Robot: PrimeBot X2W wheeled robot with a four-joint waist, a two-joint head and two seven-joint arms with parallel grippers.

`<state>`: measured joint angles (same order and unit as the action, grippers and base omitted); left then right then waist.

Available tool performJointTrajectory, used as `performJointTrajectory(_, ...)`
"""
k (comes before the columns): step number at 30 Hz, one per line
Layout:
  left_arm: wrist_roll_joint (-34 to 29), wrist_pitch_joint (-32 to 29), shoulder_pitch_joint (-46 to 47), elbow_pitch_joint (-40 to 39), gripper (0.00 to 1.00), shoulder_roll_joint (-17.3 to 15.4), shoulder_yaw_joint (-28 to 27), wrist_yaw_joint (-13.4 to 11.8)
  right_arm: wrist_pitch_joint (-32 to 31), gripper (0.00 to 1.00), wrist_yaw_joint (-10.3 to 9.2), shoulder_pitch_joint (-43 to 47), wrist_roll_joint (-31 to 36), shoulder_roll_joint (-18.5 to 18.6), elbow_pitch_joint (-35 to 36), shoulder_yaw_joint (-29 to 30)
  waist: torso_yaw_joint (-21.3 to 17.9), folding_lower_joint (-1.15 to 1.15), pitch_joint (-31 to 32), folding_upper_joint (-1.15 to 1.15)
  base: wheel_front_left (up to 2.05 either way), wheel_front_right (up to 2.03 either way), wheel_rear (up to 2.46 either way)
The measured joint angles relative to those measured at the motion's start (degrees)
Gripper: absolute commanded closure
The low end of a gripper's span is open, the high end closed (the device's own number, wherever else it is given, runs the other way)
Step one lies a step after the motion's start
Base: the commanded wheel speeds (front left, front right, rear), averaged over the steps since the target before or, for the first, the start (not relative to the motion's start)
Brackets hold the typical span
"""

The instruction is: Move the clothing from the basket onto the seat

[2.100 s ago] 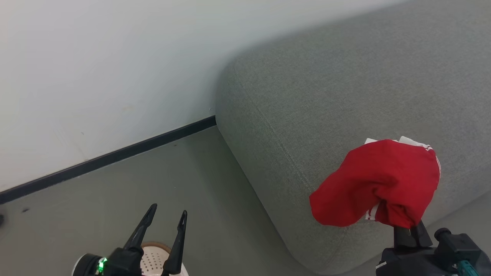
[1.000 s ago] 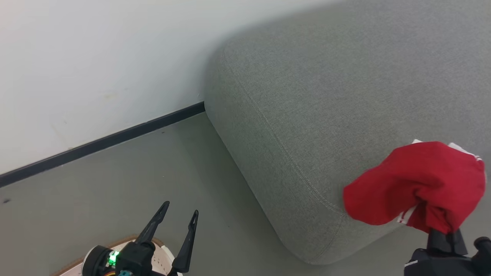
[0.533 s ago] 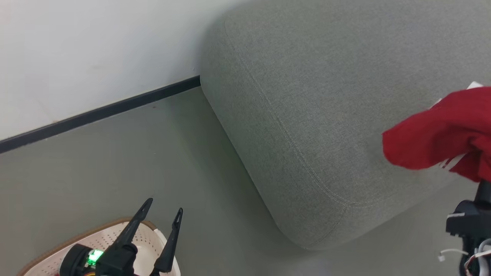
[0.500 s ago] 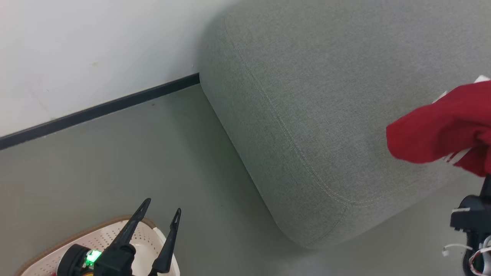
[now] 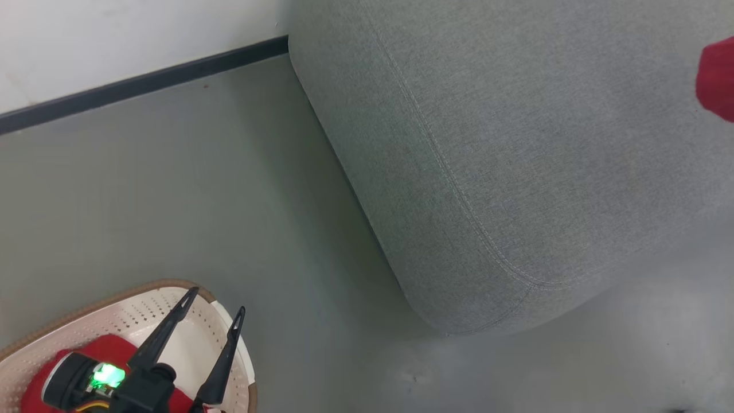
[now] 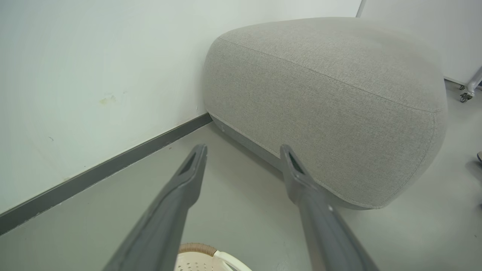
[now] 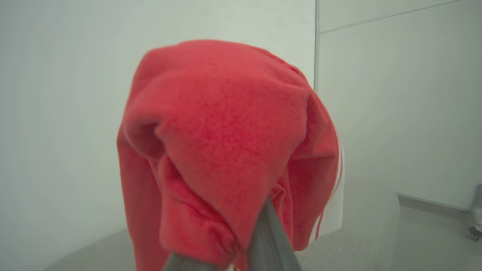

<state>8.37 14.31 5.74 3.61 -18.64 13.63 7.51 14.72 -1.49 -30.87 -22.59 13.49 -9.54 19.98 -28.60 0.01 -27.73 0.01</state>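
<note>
View swung down, held clothing [image 5: 718, 77] carried farther over the seat [image 5: 516, 143]

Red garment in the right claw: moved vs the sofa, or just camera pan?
Yes. The camera shifted too, but the clothing went from overhanging the front seam of the seat to well inward of it, above the seat top.

- white wall [image 5: 86, 40] at 11 o'clock
- dark baseboard [image 5: 143, 84] along its foot
- grey floor [image 5: 189, 201], 9 o'clock
- caster wheel [image 6: 464, 97], 3 o'clock, left wrist view
</note>
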Motion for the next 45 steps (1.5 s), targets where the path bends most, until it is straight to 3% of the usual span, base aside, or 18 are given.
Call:
performJointTrajectory(11,0.02,-0.01,1.57,-0.63,0.0,-2.26,1.55,0.01,-0.01,1.0,1.51,-11.16,-2.11,3.31,-10.67,0.14,2.3,0.0,-5.05,0.0,0.0,0.0,0.0)
performJointTrajectory(21,0.15,0.0,3.63,-0.82,0.0,-3.0,2.29,0.03,-1.1,1.0,1.49,-20.56,-1.93,5.37,-24.06,-1.89,5.84,0.0,-8.27,0.0,0.0,0.0,0.0)
performJointTrajectory(34,1.82,0.0,4.49,-0.66,0.0,-3.05,1.9,0.03,-3.12,1.0,1.24,-23.08,4.44,6.45,-36.57,-8.34,9.31,0.0,-10.65,0.0,0.0,0.0,0.0)
performJointTrajectory(41,2.22,0.0,4.49,-0.49,0.0,-3.04,1.43,0.03,-4.58,1.0,1.23,-25.29,4.31,6.71,-41.64,-7.78,9.52,0.0,-10.95,-0.01,0.0,0.0,0.0)
performJointTrajectory(42,2.23,0.0,4.48,-0.45,0.0,-3.07,1.35,0.03,-4.57,0.91,1.23,-25.6,4.31,6.9,-42.23,-7.71,9.53,-0.01,-10.98,-0.01,0.0,0.0,0.0)
performJointTrajectory(43,2.23,0.0,4.47,-0.37,0.0,-3.08,1.35,0.03,-4.57,0.56,1.23,-25.98,4.3,7.01,-42.77,-7.61,9.53,-0.01,-11.0,-0.01,0.0,0.0,0.0)
performJointTrajectory(44,2.23,0.0,4.46,-0.31,0.0,-3.09,1.36,0.03,-4.56,0.0,1.23,-26.25,4.3,7.04,-43.08,-7.57,9.52,0.0,-11.02,-0.01,0.0,0.0,0.0)
performJointTrajectory(45,2.23,0.0,4.46,-0.26,0.0,-3.11,1.37,0.03,-4.55,0.0,1.23,-26.44,4.28,7.03,-43.39,-7.57,9.5,0.0,-11.03,0.0,0.0,0.0,0.0)
